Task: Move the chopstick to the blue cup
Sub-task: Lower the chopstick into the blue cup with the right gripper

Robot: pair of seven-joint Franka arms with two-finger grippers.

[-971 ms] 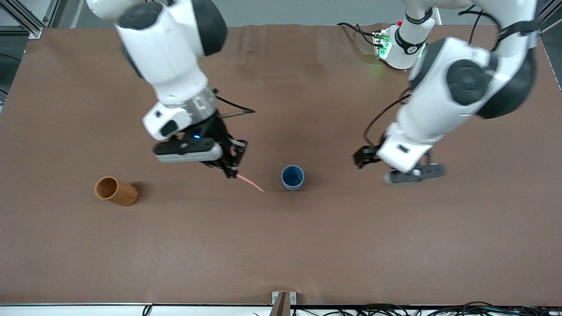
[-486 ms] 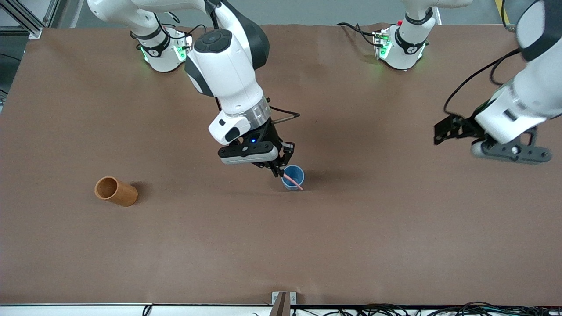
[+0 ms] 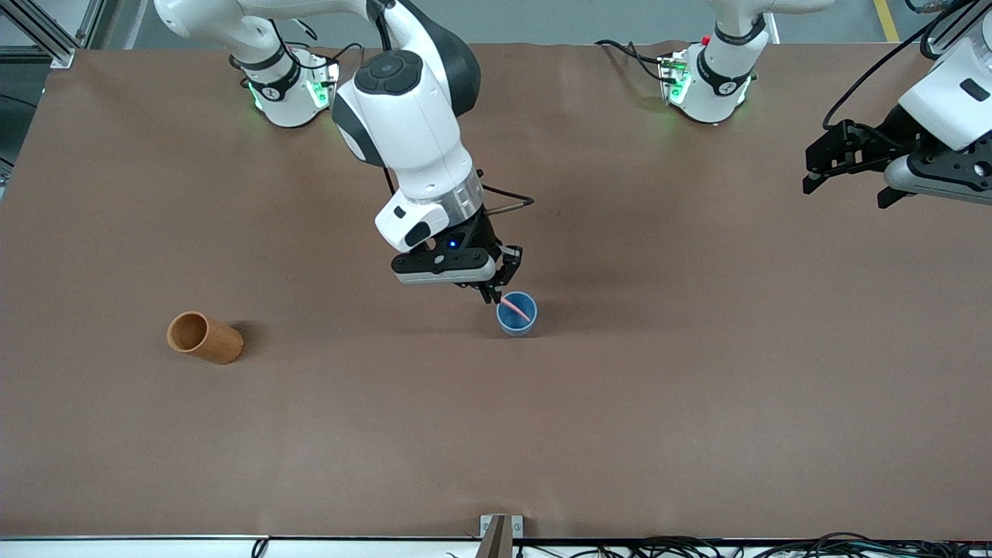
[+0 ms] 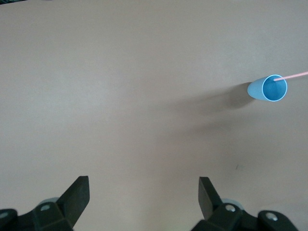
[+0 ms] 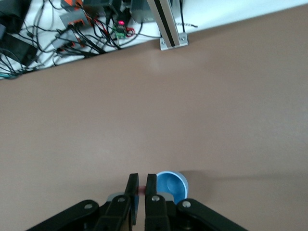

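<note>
The blue cup [image 3: 517,314] stands upright near the middle of the table. My right gripper [image 3: 496,293] is well above its rim and is shut on the pale pink chopstick [image 3: 515,309], which slants down into the cup's mouth. In the right wrist view the fingers [image 5: 151,185] pinch a bit of pink [image 5: 142,190] beside the cup [image 5: 171,186]. In the left wrist view the cup [image 4: 268,88] shows far off with the chopstick [image 4: 292,76] leaning into it. My left gripper [image 3: 845,167] is open and empty, raised high over the left arm's end of the table.
An orange-brown wooden cup [image 3: 204,337] stands upright toward the right arm's end of the table. A metal bracket [image 3: 501,527] sits at the table's front edge, with cables along it.
My right gripper carried the chopstick from beside the blue cup to over it; its tip now points into the cup. My left arm has risen and drawn away toward its own end.
</note>
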